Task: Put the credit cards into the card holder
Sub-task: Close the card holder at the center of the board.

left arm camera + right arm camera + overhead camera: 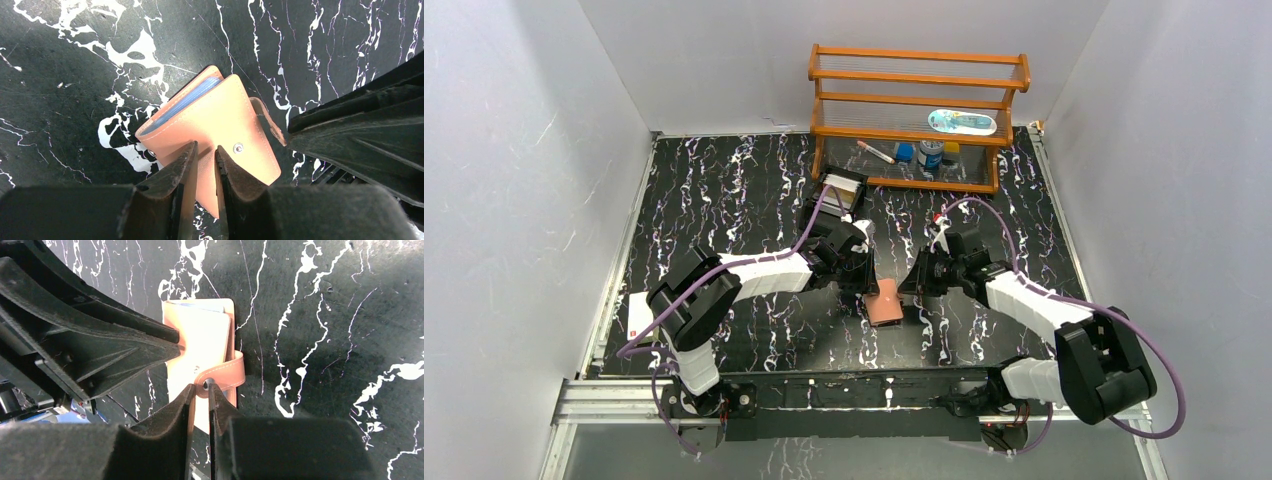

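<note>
Pinning the folded card holder (885, 303) flat, well in front of the wooden rack (919, 110), the left gripper (206, 147) presses its cover, fingers nearly together and gripping nothing. Right gripper (201, 386), almost closed, pinches the snap tab (225, 372), likely to fasten it. Blue credit cards (180, 102) sit inside.

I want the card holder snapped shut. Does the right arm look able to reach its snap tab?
Probably yes: the right gripper sits right at the snap tab, and the left gripper, over the card holder, leaves the tab free.
</note>
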`<state>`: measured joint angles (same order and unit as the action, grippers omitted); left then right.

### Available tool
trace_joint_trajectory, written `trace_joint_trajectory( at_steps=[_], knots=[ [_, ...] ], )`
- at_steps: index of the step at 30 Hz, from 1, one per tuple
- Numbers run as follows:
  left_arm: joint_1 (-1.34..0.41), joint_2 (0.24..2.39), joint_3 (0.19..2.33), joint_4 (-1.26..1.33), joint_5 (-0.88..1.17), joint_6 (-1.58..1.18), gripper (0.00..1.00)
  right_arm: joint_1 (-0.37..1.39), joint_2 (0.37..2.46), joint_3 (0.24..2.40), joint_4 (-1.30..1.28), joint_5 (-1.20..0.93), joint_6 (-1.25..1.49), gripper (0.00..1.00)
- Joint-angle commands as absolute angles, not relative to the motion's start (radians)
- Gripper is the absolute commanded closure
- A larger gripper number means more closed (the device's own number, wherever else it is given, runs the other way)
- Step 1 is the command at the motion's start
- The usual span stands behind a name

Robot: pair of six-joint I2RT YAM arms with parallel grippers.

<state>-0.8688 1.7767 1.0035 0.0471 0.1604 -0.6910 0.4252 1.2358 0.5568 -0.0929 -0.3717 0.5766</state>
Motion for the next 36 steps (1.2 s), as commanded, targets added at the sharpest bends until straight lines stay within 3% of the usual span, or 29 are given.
trace_joint_trajectory(
  at_steps=[1,14,25,36],
  knots=[
    [-0.876,1.786,1.014,-0.003,0.181,-0.684,0.81,0.416,1.269,0.531,-0.009,-0.444,0.591,0.77],
    [-0.875,1.79,1.023,-0.012,0.176,-0.687,0.81,0.414,1.29,0.503,0.055,-0.49,0.631,0.76],
    [-0.876,1.706,1.031,-0.04,0.208,-0.73,0.75,0.414,1.296,0.527,0.038,-0.462,0.614,0.76],
    [-0.875,1.802,1.027,-0.043,0.204,-0.702,0.82,0.403,1.266,0.541,-0.002,-0.447,0.592,0.74]
  ],
)
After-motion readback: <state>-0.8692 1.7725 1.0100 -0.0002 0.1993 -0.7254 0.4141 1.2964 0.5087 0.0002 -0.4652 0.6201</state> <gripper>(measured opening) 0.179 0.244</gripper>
